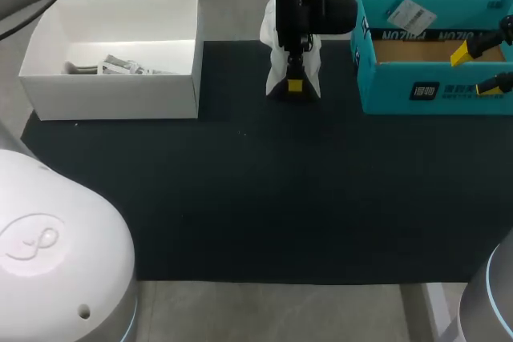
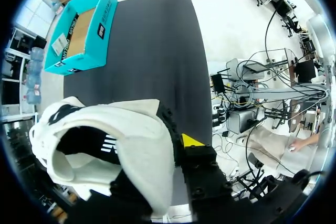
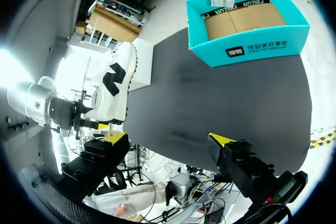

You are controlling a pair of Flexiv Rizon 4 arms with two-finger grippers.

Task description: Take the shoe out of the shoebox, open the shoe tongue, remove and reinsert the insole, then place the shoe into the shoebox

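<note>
Past the first step, by the look of it: white shoe (image 1: 274, 62) out of the teal shoebox (image 1: 425, 90) and up on end at the far side of the dark mat (image 1: 264, 198), between the shoebox and a white box (image 1: 112, 94); no telling whether resting on the mat or hanging just above it; held by the left gripper (image 1: 294, 84), fingers closed on the shoe near its opening, with only one yellow tip in sight in the left wrist view, just beside the collar, and the other hidden by the upper; right gripper (image 1: 474, 70) over the near side of the shoebox, well apart from the shoe, fingers spread wide with nothing between; nothing in the shoebox but a brown card liner; some paper in the white box. Next, most likely, opening the tongue: calls for bringing the right fingers across to the shoe, narrowing them to pinch the tongue's edge, and drawing it back from the opening against a firm left grip; worth approaching from the open side so as not to knock the shoe loose.
</note>
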